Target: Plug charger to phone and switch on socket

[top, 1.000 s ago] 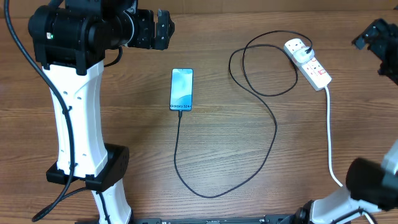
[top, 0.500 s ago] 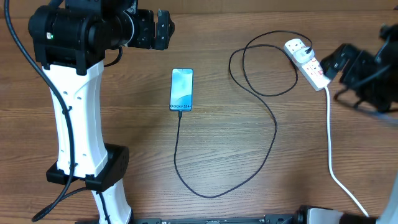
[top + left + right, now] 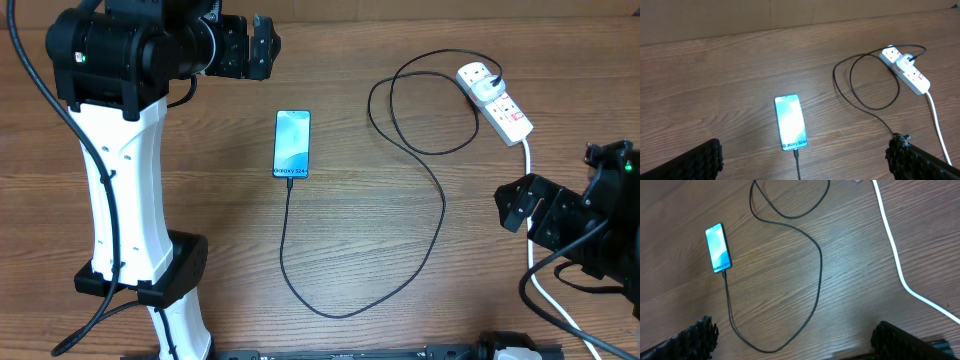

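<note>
Phone [image 3: 292, 143] noted flat mid-table, charger [image 3: 444, 210] seated in its lower edge and looped to socket [image 3: 497, 100]. Left gripper [image 3: 264, 47] and right gripper [image 3: 512, 203] spread, empty; white lead [image 3: 527, 160] partly covered by the right.

This looks like a robotics lab bench. A plain wood-grain table [image 3: 230, 240] has two robot arms mounted at its edge, the white-and-black left arm [image 3: 125, 180] and the black right arm [image 3: 575, 225]. The only things laid out on it are a phone [image 3: 292, 143], a charger [image 3: 443, 205] and a socket [image 3: 497, 102].
</note>
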Available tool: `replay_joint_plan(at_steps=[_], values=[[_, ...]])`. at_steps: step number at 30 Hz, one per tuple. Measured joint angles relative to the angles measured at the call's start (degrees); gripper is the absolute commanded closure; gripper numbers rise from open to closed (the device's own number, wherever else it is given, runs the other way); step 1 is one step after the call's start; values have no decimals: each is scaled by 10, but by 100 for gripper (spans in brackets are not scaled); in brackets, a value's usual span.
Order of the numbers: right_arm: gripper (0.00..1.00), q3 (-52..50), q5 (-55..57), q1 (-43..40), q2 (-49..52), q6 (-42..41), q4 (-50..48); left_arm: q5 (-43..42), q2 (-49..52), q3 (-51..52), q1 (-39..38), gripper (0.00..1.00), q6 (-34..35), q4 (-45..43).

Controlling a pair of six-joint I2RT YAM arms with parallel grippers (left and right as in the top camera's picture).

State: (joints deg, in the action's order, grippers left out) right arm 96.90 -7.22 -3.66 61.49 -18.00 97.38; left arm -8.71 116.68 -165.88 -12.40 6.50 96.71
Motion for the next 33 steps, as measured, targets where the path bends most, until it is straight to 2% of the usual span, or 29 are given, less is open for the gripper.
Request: replay_joint_plan(at_steps=[25,33], values=[[0,-3,2,0,58,1,-4,0,0,0,0,0,0,0],[0,-63,10,0,11,1,-88,0,0,0,0,0,0,0]])
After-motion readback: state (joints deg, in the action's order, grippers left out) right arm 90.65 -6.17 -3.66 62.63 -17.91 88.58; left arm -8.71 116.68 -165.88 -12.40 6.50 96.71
